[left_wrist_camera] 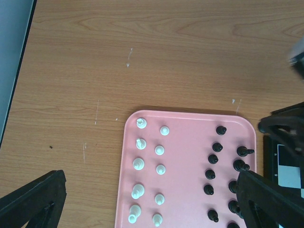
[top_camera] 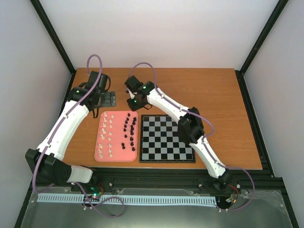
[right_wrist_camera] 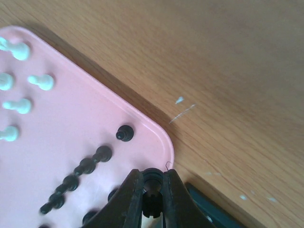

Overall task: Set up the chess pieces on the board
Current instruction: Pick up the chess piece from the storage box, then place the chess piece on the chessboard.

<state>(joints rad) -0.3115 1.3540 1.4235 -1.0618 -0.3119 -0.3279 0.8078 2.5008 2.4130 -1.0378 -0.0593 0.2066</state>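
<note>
A pink tray (top_camera: 116,159) holds white chess pieces (top_camera: 108,134) in its left half and black chess pieces (top_camera: 129,130) in its right half. The checkered board (top_camera: 166,142) lies just right of it with no pieces on it. My right gripper (right_wrist_camera: 153,190) is shut on a black piece (right_wrist_camera: 153,183), held just above the tray's far right corner (right_wrist_camera: 164,142). In the top view this gripper (top_camera: 133,105) is at the tray's far edge. My left gripper (left_wrist_camera: 151,178) is wide open just beyond the tray's far edge.
The board's dark rim (right_wrist_camera: 209,209) lies close beside the tray corner. The right gripper's dark body (left_wrist_camera: 285,124) shows at the right of the left wrist view. Bare wood lies behind the tray. Bare wood (top_camera: 213,95) lies beyond the board.
</note>
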